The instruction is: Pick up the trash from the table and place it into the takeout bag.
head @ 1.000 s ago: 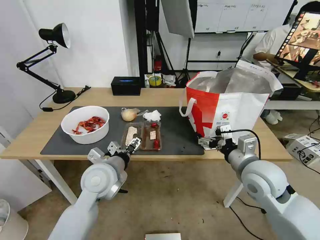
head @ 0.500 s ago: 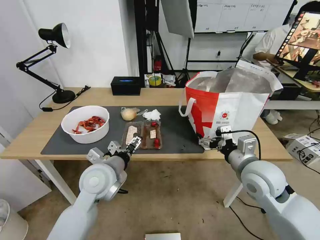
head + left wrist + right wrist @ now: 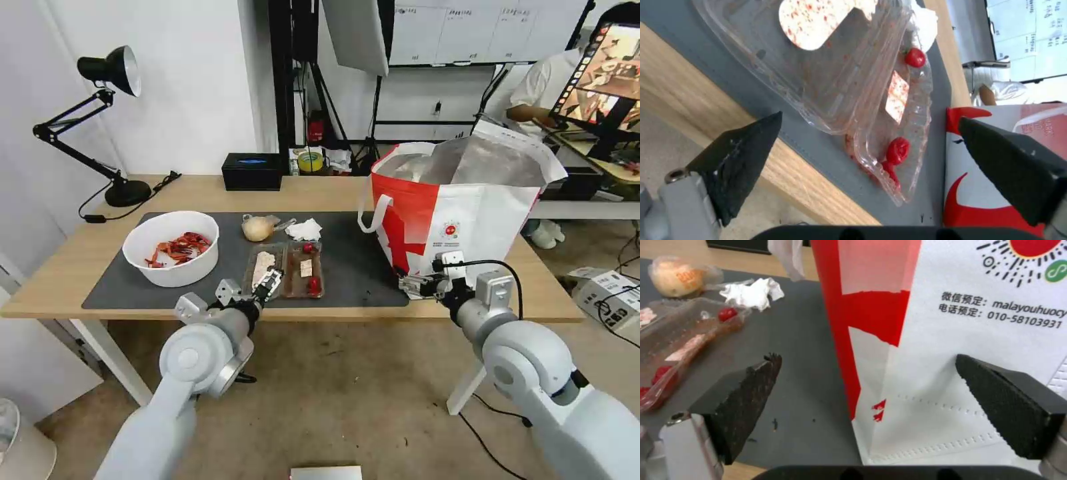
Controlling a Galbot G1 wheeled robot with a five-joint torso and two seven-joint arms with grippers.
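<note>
The takeout bag (image 3: 460,220) is white with red panels, silver lining and a red logo. The bowl (image 3: 172,249) is white, holding red shells. The clear tray (image 3: 287,270) shows red smears. A dark grey mat (image 3: 347,267) covers the light-wood table (image 3: 73,253).

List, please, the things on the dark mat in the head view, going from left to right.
Bowl → wrapped lump → tissue → takeout bag. I leave out the clear tray: it lies nearer the front edge, below both lump and tissue, so its place in the order is unclear.
</note>
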